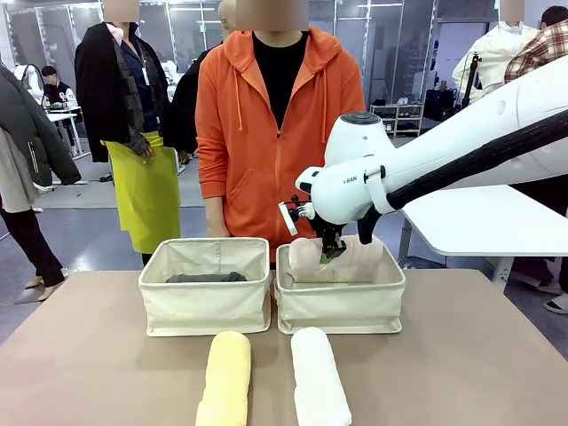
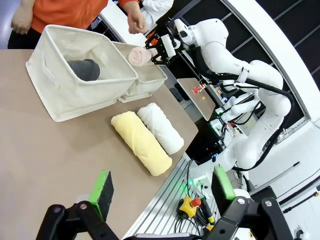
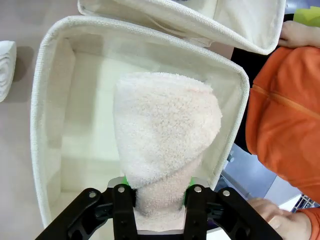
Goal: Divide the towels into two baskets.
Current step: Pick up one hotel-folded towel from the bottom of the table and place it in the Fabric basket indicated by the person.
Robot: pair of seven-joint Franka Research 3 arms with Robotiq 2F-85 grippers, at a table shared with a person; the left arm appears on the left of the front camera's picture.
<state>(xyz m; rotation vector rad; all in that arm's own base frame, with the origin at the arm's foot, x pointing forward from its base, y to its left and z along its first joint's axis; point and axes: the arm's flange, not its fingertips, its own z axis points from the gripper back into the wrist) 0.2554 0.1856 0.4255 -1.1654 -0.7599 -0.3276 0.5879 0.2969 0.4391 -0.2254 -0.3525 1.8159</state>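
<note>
The right claw (image 3: pixel 155 200) grips the pink towel (image 3: pixel 167 130) around its middle over the right basket (image 3: pixel 39 125); dropped too high, it could unroll or drape the rim. The left claw (image 2: pixel 162 187) hangs open

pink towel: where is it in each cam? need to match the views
Front: right of centre, the pink towel hangs in the right gripper over the right basket.
Left wrist: top centre, small, above the right basket.
Right wrist: centre, clamped by the right gripper at the bottom edge.
Shared landmark: the right basket beneath it.
</note>
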